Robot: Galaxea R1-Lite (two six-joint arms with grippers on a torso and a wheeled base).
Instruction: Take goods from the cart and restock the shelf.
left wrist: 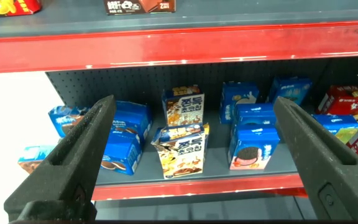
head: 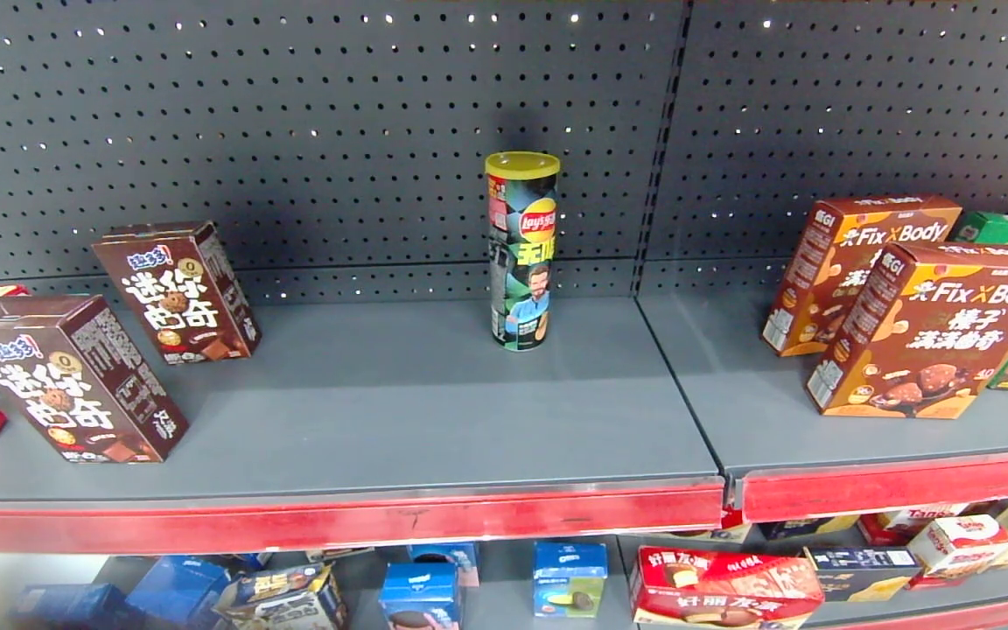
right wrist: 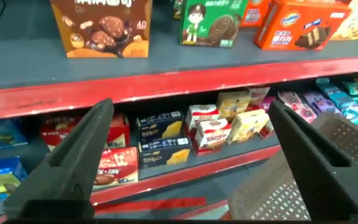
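Two open grippers, nothing held

On the left gripper point(left wrist: 194, 163), the fingers point(left wrist: 73, 165) are spread wide with nothing between them. They face the lower shelf tier point(left wrist: 197, 186) and its blue boxes point(left wrist: 250, 140). The right gripper point(right wrist: 191, 162) is likewise spread and unloaded. A grey perforated wall, probably the cart point(right wrist: 350, 140), lies just beside one of its fingers, so the right arm is judged nearer the goods. Restock target: the upper shelf point(head: 381, 420), where one chip can point(head: 521, 249) stands upright, long axis vertical.

A shop: pegboard-backed shelf point(head: 399, 402) with red price rail point(head: 329, 518), stocked with boxed snacks point(head: 933, 328).
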